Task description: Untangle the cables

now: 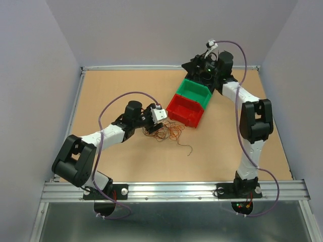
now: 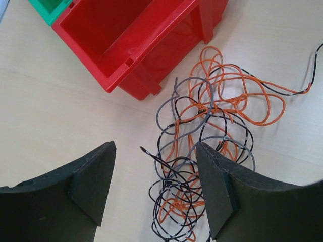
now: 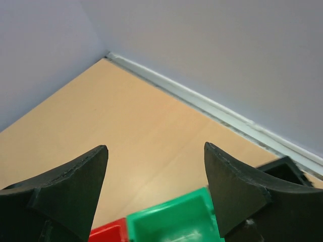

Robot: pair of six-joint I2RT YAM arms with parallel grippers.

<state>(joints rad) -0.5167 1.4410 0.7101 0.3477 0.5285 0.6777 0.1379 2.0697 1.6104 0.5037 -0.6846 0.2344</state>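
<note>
While the cables (image 2: pixel 204 108) lay knotted on the bench (image 2: pixel 50 101) just beside the red bin (image 2: pixel 126 40), the left gripper (image 2: pixel 154 151), the nearer one, hung over the tangle's near end, wide open and empty. The right gripper (image 3: pixel 156 148), also open and empty, was well apart over the green bin (image 3: pixel 171 219).

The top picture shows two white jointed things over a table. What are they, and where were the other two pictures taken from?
Those are two robot arms, bolted to the near edge of a tan wooden table. The top picture looks down from above and behind them; the other two come from a camera on each wrist, so the black wedges there are that arm's own fingers. On the table lie a red plastic bin, a green plastic bin beside it, and a tangle of thin orange, black and grey cables. The left gripper hovers open over the tangle; the right gripper is open near the green bin. Neither holds anything.
</note>
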